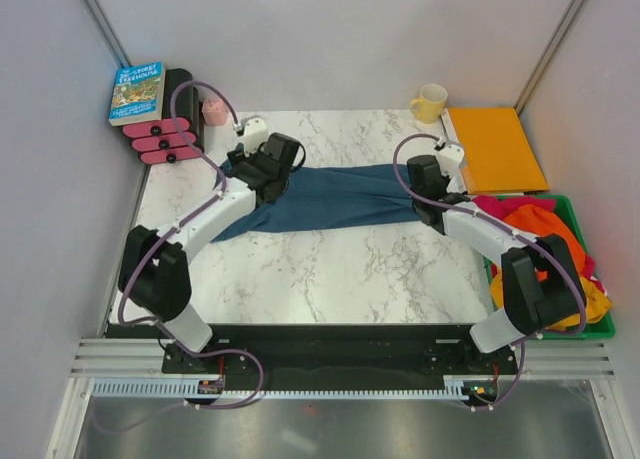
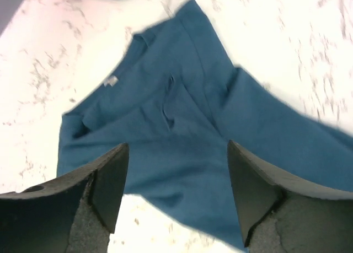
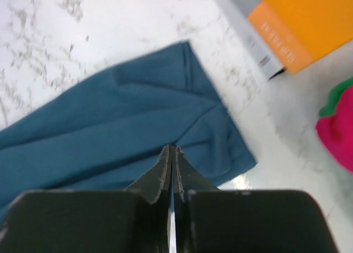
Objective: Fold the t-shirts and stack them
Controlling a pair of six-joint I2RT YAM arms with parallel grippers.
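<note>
A dusty teal-blue t-shirt (image 1: pixel 330 197) lies stretched left to right across the marble table (image 1: pixel 320 279). My left gripper (image 1: pixel 268 169) hovers over its left end, jaws open wide with nothing between the fingers (image 2: pixel 107 181); the collar and sleeve end of the t-shirt (image 2: pixel 182 126) is spread flat below. My right gripper (image 3: pixel 174 148) is at the right end, jaws shut, tips empty above the t-shirt (image 3: pixel 138 115) near its hem. More t-shirts, orange (image 1: pixel 548 231), magenta-pink (image 1: pixel 497 207) and yellow (image 1: pixel 590 309), sit heaped in the bin on the right.
A green bin (image 1: pixel 578 219) stands at the table's right edge. A flat orange folder (image 1: pixel 495 149) and a yellow mug (image 1: pixel 430 102) sit at the back right. A book (image 1: pixel 137 91), a small chest of pink drawers (image 1: pixel 160 139) and a small pink cup (image 1: pixel 214 110) occupy the back left.
</note>
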